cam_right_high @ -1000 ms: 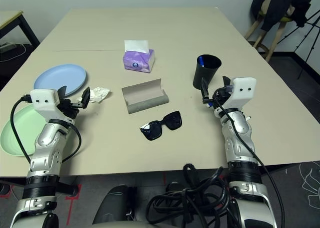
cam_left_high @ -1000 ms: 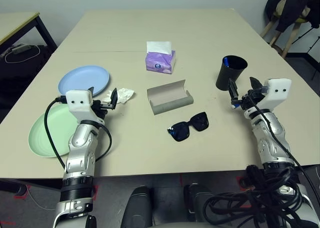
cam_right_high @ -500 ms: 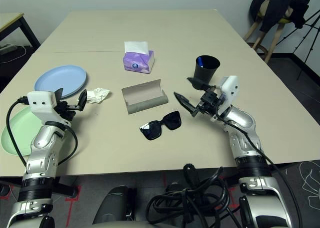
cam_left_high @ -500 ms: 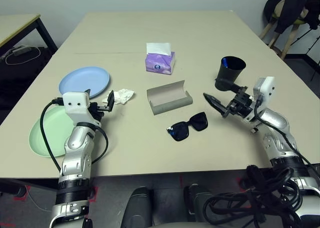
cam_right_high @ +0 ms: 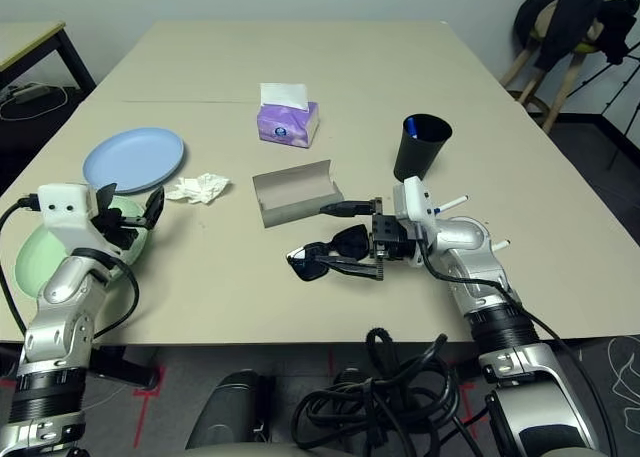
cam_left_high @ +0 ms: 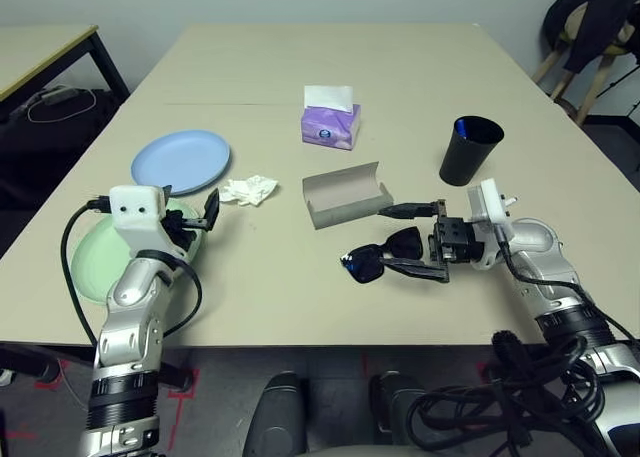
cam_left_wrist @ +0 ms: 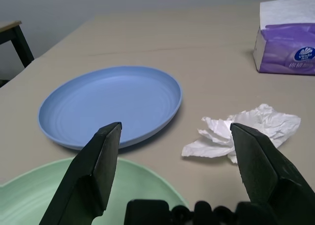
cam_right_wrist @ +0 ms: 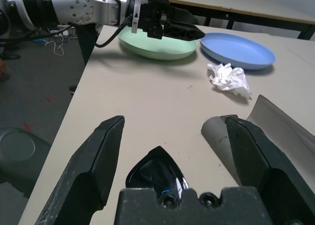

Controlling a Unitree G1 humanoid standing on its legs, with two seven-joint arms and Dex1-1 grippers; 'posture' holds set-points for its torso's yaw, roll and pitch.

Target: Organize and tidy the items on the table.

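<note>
On my left of the beige matte bench (cam_left_high: 300, 77), the pale blue round plate (cam_left_high: 181, 161) lies behind the pale green round plate (cam_left_high: 90, 267), with the crumpled white tissue (cam_left_high: 248, 189) just right of them. At centre I see the purple tissue box (cam_left_high: 331, 126) farthest back, the grey oblong glasses case (cam_left_high: 345, 193) before it and the black sunglasses (cam_left_high: 382, 255) nearest me. The black cup (cam_left_high: 469, 151) stands to the right.

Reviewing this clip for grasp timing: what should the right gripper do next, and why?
Probably close on the black sunglasses. The right gripper is open, turned level, with its fingers on either side of the sunglasses beside the open grey glasses case, so nothing is held yet.
</note>
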